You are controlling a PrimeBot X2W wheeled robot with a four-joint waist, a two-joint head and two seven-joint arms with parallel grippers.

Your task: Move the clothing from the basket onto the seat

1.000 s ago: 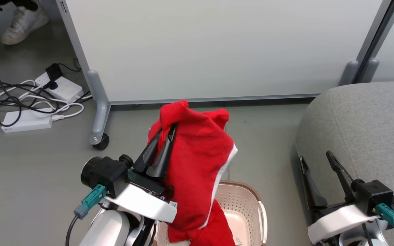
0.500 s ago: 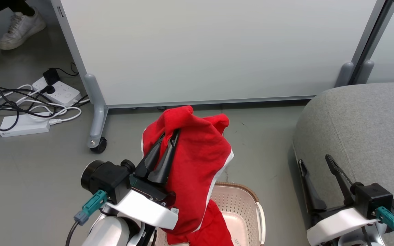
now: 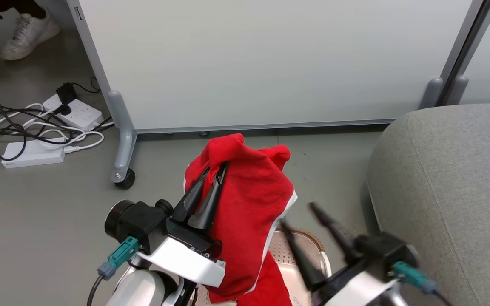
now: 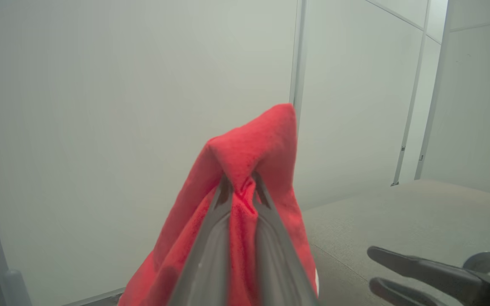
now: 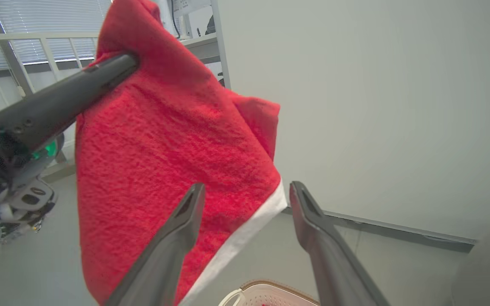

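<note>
My left gripper [image 3: 216, 167] is shut on a fold of the red clothing [image 3: 245, 204], which hangs from it above the basket [image 3: 311, 246]; its white-trimmed edge trails down into the basket. The left wrist view has the clothing [image 4: 245, 157] pinched between the left gripper [image 4: 240, 180] fingers. My right gripper [image 3: 298, 214] stands open over the basket, just right of the hanging cloth and left of the grey seat [image 3: 453, 178]. In the right wrist view the right gripper [image 5: 247, 191] sits open by the clothing [image 5: 164, 140] and its white hem, above the basket rim [image 5: 270, 287].
A pale grey wheeled partition panel [image 3: 262, 59] stands behind, one caster [image 3: 123, 178] near the cloth. Power strips and cables [image 3: 45, 127] lie on the floor at the left. A person's shoe [image 3: 28, 29] is at the top left.
My right gripper has swung left from beside the seat to over the basket, close to the hanging cloth. The left gripper keeps its hold and has barely moved.
</note>
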